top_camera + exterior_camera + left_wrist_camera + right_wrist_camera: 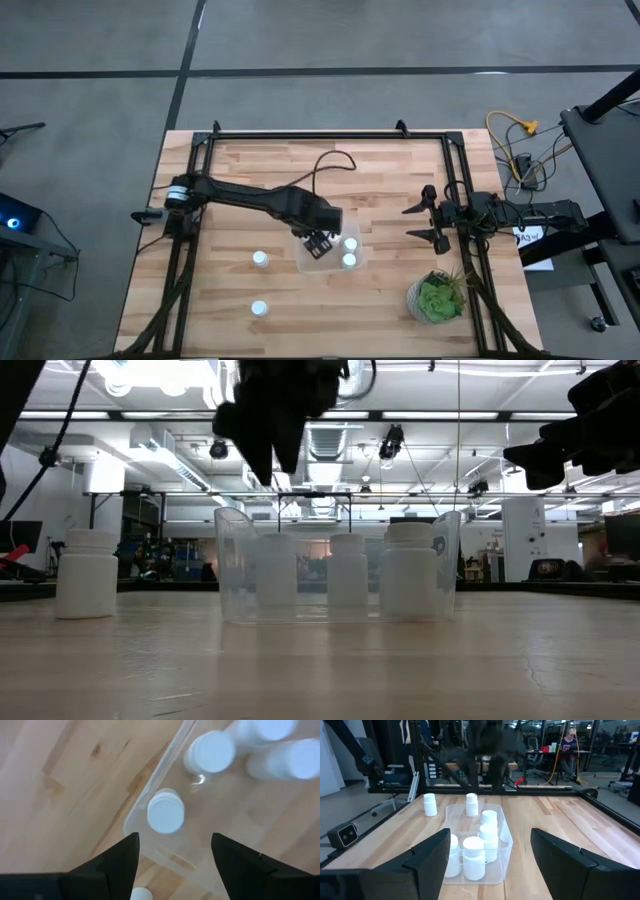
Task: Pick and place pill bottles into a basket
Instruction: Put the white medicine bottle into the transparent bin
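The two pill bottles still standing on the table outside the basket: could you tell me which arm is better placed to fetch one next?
Probably the left. Its open left gripper hangs over the basket, with both loose pill bottles on its side. The right gripper waits, open, at the table's far right edge.

high: overhead | low: table-level | wrists: left close above, right farther | shared: basket

1. A grey concrete floor with dark seam lines surrounds the butcher-block table.
2. Fluorescent ceiling lights hang at 12 o'clock in the low view.
3. A yellow cable lies at 2 o'clock.
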Robot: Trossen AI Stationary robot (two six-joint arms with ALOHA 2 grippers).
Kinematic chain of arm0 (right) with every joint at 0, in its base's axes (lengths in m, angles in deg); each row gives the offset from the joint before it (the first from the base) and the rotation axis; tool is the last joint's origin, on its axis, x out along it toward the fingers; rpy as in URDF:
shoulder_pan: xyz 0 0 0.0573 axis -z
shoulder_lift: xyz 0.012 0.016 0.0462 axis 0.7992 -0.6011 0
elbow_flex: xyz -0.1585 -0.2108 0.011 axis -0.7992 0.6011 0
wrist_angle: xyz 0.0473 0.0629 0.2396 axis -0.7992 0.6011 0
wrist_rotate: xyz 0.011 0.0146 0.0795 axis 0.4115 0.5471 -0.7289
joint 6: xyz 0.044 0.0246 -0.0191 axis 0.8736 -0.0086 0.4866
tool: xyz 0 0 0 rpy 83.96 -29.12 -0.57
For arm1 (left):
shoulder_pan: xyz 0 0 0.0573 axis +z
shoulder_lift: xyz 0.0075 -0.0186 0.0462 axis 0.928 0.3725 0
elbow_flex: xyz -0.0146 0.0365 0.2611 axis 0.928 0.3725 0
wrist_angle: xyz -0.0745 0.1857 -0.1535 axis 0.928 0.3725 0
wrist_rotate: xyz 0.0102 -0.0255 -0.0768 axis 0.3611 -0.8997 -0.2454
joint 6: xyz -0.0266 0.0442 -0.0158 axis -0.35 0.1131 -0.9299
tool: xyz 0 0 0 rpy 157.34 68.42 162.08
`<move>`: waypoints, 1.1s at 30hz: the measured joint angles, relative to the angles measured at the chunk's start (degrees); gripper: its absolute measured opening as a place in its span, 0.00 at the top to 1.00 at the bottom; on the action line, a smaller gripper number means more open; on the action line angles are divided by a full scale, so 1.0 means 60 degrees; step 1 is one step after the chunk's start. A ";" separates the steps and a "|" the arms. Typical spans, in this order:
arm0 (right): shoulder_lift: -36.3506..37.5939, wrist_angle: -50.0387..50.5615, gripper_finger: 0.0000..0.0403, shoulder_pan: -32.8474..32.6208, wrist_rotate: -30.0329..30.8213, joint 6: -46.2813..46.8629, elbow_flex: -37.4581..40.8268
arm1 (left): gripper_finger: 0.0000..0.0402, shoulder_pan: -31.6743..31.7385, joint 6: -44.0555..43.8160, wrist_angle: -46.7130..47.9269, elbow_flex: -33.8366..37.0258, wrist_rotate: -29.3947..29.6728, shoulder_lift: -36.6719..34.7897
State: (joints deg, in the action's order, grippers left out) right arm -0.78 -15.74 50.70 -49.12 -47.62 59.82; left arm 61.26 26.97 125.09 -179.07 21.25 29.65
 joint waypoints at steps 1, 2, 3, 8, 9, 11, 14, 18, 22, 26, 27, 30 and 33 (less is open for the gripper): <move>0.0000 0.0001 0.34 0.0002 0.0002 -0.0049 0.0000 | 0.43 -0.0030 0.0129 -0.0005 0.0001 0.0002 -0.0172; 0.0005 -0.0002 0.34 0.0004 0.0004 -0.0059 0.0000 | 0.43 -0.0072 0.0239 0.0011 0.0003 0.0001 -0.0380; 0.0005 0.0001 0.34 0.0000 -0.0001 -0.0053 0.0000 | 0.43 -0.0124 0.0385 0.0006 0.0016 -0.0001 -0.0580; 0.0004 0.0001 0.34 0.0003 0.0007 -0.0044 0.0000 | 0.43 -0.0369 0.1061 0.0004 0.0154 -0.0008 -0.1404; 0.0004 0.0001 0.34 0.0001 0.0009 -0.0058 0.0000 | 0.43 -0.0420 0.1156 0.0004 0.0188 -0.0007 -0.1548; 0.0003 0.0001 0.34 0.0000 0.0007 -0.0030 0.0000 | 0.43 -0.0547 0.1188 0.0069 0.0379 -0.0006 -0.1874; 0.0004 0.0001 0.34 0.0000 0.0000 0.0009 0.0000 | 0.43 -0.0724 0.1167 0.0321 0.0783 -0.0110 -0.2269; 0.0004 0.0001 0.34 0.0000 0.0004 -0.0033 0.0000 | 0.42 -0.0858 0.1170 0.0522 0.1403 -0.0367 -0.2634; 0.0006 0.0001 0.34 0.0001 0.0004 -0.0052 0.0000 | 0.42 -0.1021 0.1463 0.0143 0.1979 -0.0738 -0.2878; 0.0007 0.0001 0.34 0.0000 -0.0007 0.0005 0.0000 | 0.42 -0.1127 0.1937 0.0080 0.2206 -0.1151 -0.2913; 0.0004 0.0000 0.34 0.0004 0.0001 0.0027 0.0000 | 0.41 -0.1134 0.2122 0.0077 0.2243 -0.1277 -0.2917; 0.0001 0.0000 0.34 0.0001 -0.0006 -0.0058 0.0000 | 0.36 -0.1206 0.2509 0.0080 0.2327 -0.1502 -0.2921; 0.0004 0.0001 0.34 0.0000 -0.0004 0.0004 0.0000 | 0.28 -0.1299 0.2892 0.0081 0.2461 -0.1552 -0.3048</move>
State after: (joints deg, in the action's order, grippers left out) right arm -0.76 -15.73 50.70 -49.14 -47.59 59.82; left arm 53.47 44.32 125.58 -164.31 11.94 11.36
